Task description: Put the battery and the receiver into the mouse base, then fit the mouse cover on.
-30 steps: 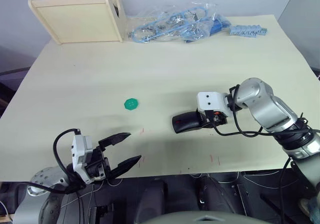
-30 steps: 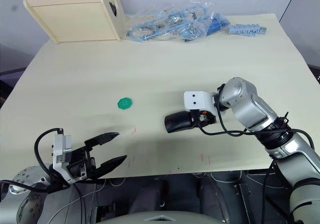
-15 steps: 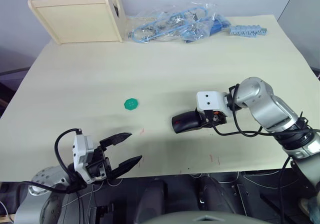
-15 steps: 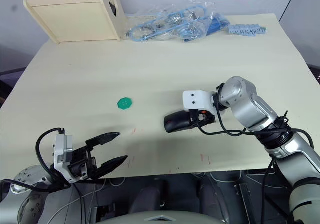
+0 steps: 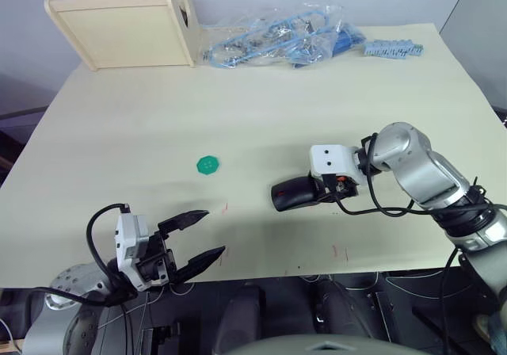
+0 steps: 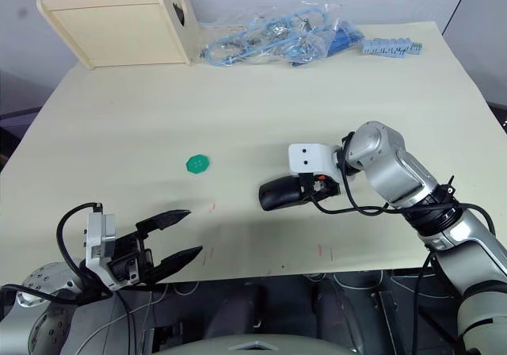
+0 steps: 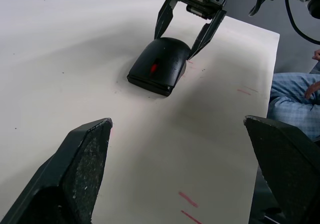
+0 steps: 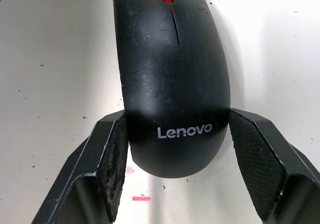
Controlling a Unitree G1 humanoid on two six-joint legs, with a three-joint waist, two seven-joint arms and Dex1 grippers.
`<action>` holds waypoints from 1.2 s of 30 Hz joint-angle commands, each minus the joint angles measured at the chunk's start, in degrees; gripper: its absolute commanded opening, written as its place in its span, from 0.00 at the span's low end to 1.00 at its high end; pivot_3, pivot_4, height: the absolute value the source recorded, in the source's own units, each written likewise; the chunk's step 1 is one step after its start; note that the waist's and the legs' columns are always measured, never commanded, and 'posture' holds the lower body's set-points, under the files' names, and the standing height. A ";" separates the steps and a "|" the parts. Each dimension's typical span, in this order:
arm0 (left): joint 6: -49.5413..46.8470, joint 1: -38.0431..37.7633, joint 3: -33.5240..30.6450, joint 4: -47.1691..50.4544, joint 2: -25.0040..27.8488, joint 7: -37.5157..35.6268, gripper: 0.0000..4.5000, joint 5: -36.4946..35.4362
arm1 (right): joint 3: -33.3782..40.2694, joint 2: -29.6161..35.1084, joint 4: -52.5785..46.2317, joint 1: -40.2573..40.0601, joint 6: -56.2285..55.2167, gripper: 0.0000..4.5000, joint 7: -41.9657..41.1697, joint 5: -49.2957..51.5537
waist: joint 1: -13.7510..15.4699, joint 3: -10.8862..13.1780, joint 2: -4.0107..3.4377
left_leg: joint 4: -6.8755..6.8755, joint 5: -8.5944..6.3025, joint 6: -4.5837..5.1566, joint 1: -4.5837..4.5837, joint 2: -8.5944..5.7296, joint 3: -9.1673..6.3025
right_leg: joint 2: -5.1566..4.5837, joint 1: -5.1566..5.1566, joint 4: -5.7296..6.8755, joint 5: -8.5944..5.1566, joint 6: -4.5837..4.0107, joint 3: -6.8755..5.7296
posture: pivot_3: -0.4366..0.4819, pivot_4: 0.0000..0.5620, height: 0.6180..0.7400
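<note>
Right claw [image 5: 318, 190] sits around the rear of the mouse [image 5: 292, 194], which lies on the pale surface [image 5: 261, 101] with its cover on. From the head views, the left claw [image 5: 200, 234] hangs at the near edge of the surface, fingers spread wide and holding nothing, well apart from the mouse. A green disc [image 5: 207, 164] lies between the two arms, farther back. Wooden boards [image 5: 127, 22], a clear bag of blue parts [image 5: 277, 36] and a blue strip [image 5: 394, 49] lie at the far edge.

From the left wrist view, its own two fingers [image 7: 80, 169] stand far apart, empty. Beyond them the mouse [image 7: 160, 64] lies flat, and the right claw [image 7: 187, 31] straddles its far end, one finger on each side.

From the right wrist view, the two pads [image 8: 116, 159] flank the mouse cover [image 8: 170, 79] at its branded end. Whether they press on it or just stand beside it cannot be told. A red line shows at the wheel slot.
</note>
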State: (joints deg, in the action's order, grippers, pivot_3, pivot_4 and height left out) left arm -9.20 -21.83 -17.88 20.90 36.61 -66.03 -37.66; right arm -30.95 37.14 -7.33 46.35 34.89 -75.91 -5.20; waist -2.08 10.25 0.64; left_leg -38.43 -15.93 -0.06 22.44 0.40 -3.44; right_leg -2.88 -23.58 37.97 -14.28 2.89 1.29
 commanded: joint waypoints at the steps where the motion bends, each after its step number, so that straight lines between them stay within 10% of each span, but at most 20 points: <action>1: 0.93 -0.33 -0.49 1.72 0.22 -0.15 1.00 -0.16 | 0.01 -0.04 -0.23 1.74 -0.21 0.69 -0.33 0.01 | 0.00 0.00 0.00 | 0.00 0.00 0.00 0.00 0.00 0.00 | 0.00 0.00 0.00 0.00 0.00 0.00 | 0.48 0.27 1.00; 36: 1.01 -0.77 -0.67 1.64 0.18 -0.30 1.00 -0.07 | -0.69 1.02 -0.08 2.45 -1.27 0.69 -0.77 -0.93 | -0.02 0.00 0.00 | 0.00 0.00 0.00 0.01 0.00 -0.01 | 0.00 0.00 -0.01 0.00 0.00 -0.02 | 0.48 0.27 1.00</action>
State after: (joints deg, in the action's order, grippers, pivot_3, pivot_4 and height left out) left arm -9.20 -22.08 -17.89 20.90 36.61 -66.04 -37.41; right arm -31.72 37.42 -6.13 47.97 34.66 -76.20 -5.69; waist -2.10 10.25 0.65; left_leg -38.43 -15.93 -0.06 22.45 0.40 -3.45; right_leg -2.88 -23.58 37.96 -14.28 2.89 1.28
